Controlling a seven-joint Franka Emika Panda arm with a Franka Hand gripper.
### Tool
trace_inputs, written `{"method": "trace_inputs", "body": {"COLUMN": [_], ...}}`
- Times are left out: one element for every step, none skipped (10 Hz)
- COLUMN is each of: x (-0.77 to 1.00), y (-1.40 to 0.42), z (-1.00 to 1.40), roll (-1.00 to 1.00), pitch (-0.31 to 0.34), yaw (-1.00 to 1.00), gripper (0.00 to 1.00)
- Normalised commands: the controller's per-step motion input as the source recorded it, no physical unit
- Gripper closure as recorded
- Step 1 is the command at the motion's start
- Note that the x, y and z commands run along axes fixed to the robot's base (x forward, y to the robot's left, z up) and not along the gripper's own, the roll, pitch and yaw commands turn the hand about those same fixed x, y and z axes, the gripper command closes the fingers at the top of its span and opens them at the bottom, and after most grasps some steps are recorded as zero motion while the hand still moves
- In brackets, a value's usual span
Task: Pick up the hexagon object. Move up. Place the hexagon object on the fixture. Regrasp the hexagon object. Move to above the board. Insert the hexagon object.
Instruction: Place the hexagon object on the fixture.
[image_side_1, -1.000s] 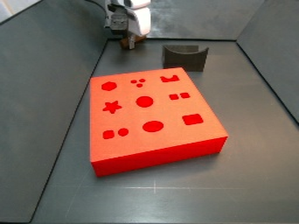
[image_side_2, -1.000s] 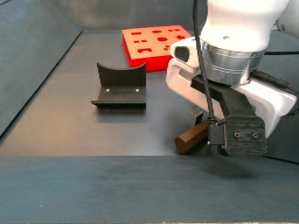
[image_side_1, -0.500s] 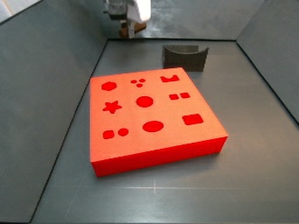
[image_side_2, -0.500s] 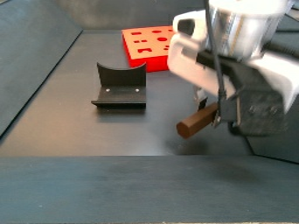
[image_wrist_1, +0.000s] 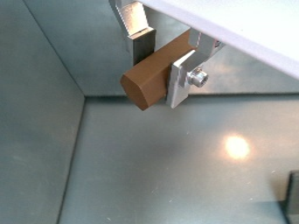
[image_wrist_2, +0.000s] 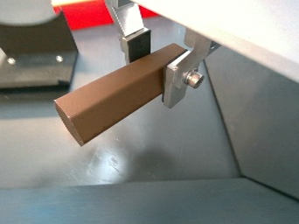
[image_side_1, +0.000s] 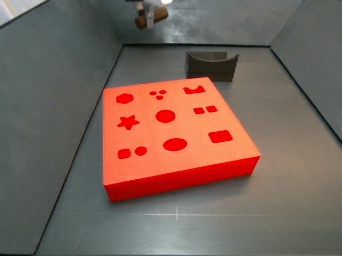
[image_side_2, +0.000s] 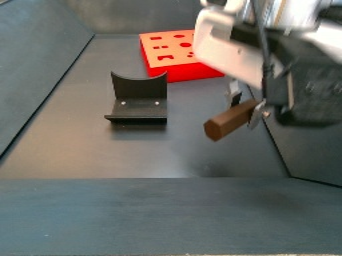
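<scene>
In a side view the fixture (image_side_2: 136, 97) stands at the left on the dark grey surface (image_side_2: 120, 150), a small dark block with a curved notch scooped out of its top; behind it, further back, lies the board (image_side_2: 178, 52), flat and bright red with darker cut-out holes. To the right of both, well apart from the fixture and clear of the surface, hangs the tool (image_side_2: 254, 98), its silver plates pinching the hexagon object (image_side_2: 230, 121) near one end. That piece is a brown prism, elongated and tilted, with its free end pointing down and toward the camera; a faint shadow sits on the surface below it. In both wrist views the hexagon object (image_wrist_1: 156, 73) shows flat facets and a smooth matte brown skin, its cut end face a little lighter than its long sides, and the fingers (image_wrist_1: 184, 77) press against two opposite sides with a small screw head visible on the nearer plate. In a wrist view the long body of the piece (image_wrist_2: 114, 102) juts well out past the tool (image_wrist_2: 160, 61), with the fixture (image_wrist_2: 35, 54) and a strip of red board beyond it. In a side view the board (image_side_1: 174, 125) fills the middle, the fixture (image_side_1: 213, 64) stands behind it, and the tool (image_side_1: 150, 14) is high at the upper edge, blurred.
</scene>
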Motion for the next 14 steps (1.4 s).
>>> {"method": "trace_inputs", "body": {"x": [-0.02,-0.03,-0.03,-0.03,-0.02,-0.02,-0.01,1.00,1.00,1.00,1.00,1.00,1.00,1.00], "y": [0.00,0.00,0.01,0.01,0.01,0.01,0.02,-0.66,-0.64,-0.61,-0.54,-0.50,-0.46,-0.43], "z": [1.00,1.00,1.00,0.86,0.64,0.53,0.31,0.12,0.07,0.07,0.07,0.06,0.06,0.05], "roll": [0.01,0.02,0.03,0.03,0.04,0.04,0.03,-0.12,-0.12,-0.13,-0.15,-0.17,-0.18,-0.20], "pitch": [0.037,0.042,0.049,0.057,0.065,0.071,0.087,0.016,0.023,0.024,0.034,0.049,0.062,0.075], "yaw": [-0.01,-0.02,-0.02,-0.02,-0.02,-0.02,-0.01,1.00,1.00,1.00,1.00,1.00,1.00,1.00], "gripper": [1.00,1.00,1.00,1.00,1.00,1.00,1.00,1.00,1.00,1.00,1.00,1.00,1.00,1.00]}}
